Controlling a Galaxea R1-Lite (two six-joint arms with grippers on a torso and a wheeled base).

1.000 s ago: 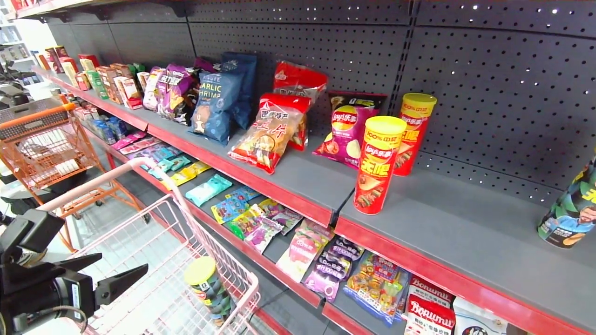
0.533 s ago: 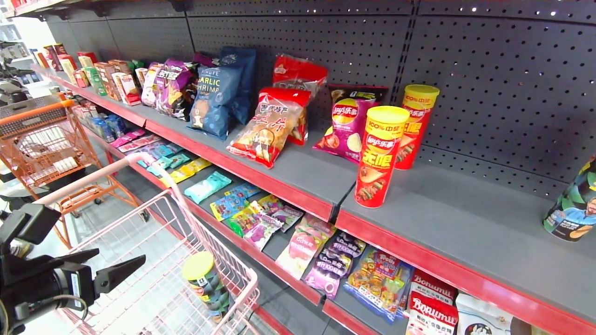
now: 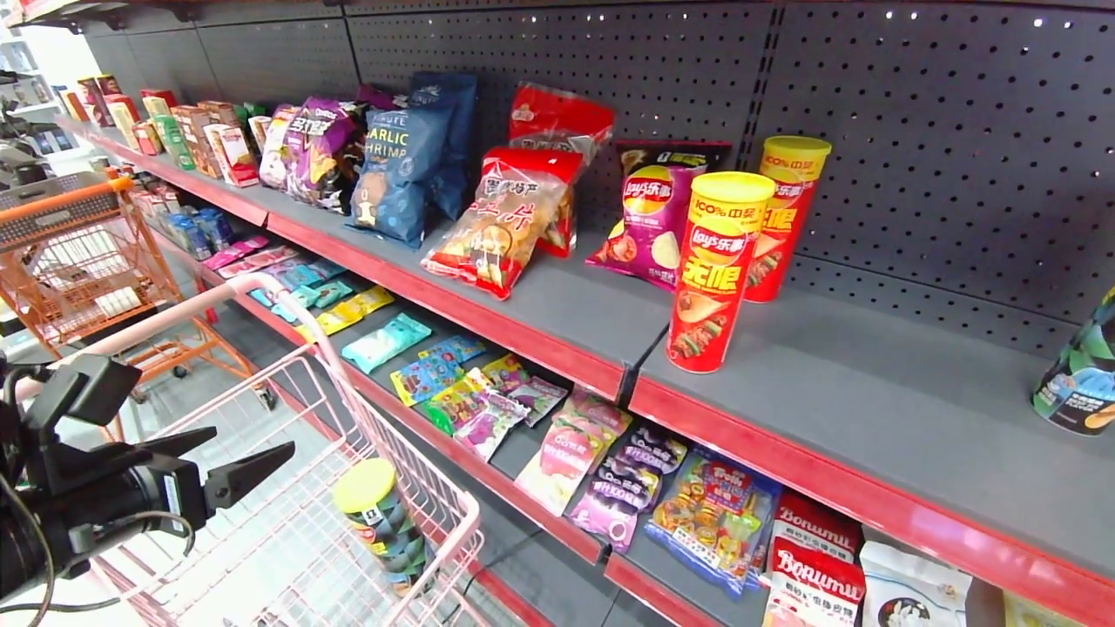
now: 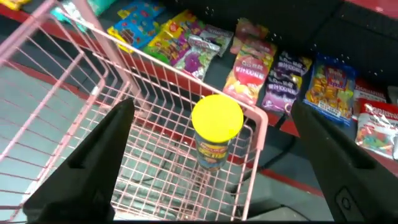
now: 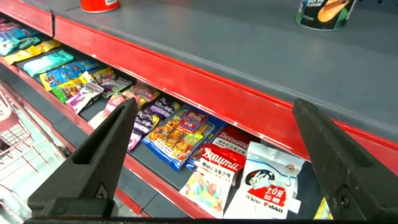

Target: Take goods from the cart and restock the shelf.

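A chip can with a yellow lid (image 3: 376,515) stands upright in the near right corner of the pink wire cart (image 3: 287,557). My left gripper (image 3: 253,442) hangs open over the cart, left of the can and apart from it. The left wrist view has that can (image 4: 216,124) ahead of and lower than the open left gripper (image 4: 212,106), with nothing held. My right gripper (image 5: 216,104) is open and empty in front of the shelf's red edge (image 5: 186,74). On the grey shelf (image 3: 871,409) stand two red chip cans (image 3: 719,270) and a dark green can (image 3: 1080,374).
Snack bags (image 3: 496,235) fill the shelf's left part; the stretch between the red cans and the green can is bare. The lower shelf holds flat candy packs (image 3: 575,453). An orange cart (image 3: 70,261) stands at the far left.
The whole head picture has shifted, so the camera moved. My left gripper has edged slightly up and toward the can in the cart, still open.
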